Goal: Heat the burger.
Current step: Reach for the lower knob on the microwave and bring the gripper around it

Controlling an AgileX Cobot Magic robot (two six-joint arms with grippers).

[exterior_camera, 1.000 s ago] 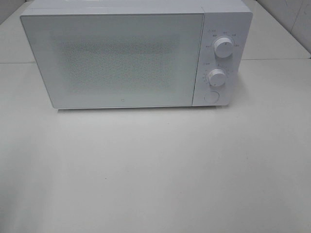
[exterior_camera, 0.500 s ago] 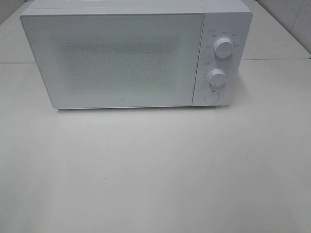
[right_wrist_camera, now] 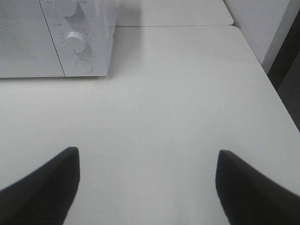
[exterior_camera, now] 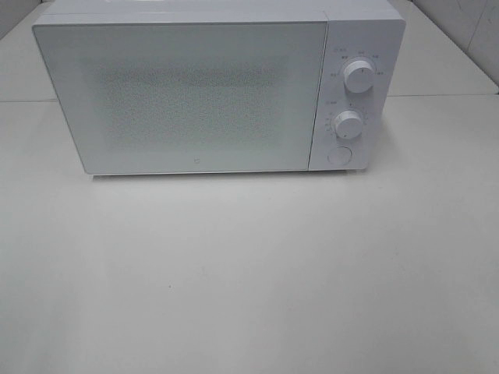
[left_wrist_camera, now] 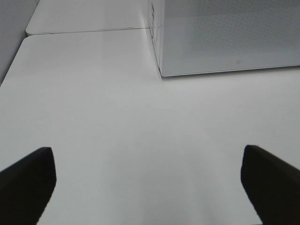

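**White microwave shut, both pairs of fingers spread**

White on white: the microwave [exterior_camera: 195,93] stands at the back of the pale surface [exterior_camera: 249,273] with its door [exterior_camera: 183,97] closed. The high view alone takes in its whole front. To the right of the door, the panel carries an upper knob [exterior_camera: 358,76], a lower knob [exterior_camera: 348,125] and a round button [exterior_camera: 339,155] below them. No arm enters this view.

The left wrist view shows only the microwave's lower left corner, part of its side wall and the small mark low on the door. The dark left fingers [left_wrist_camera: 28,183] are spread wide above the surface, with nothing between them.

The right wrist view adds the panel end up close: the lower knob, the button and the bottom edge of the upper knob. It also shows the surface's right edge with a dark gap beyond it. The right fingers [right_wrist_camera: 47,187] stand apart too, holding nothing.

The burger shows in none of the three views, so where it lies cannot be told.
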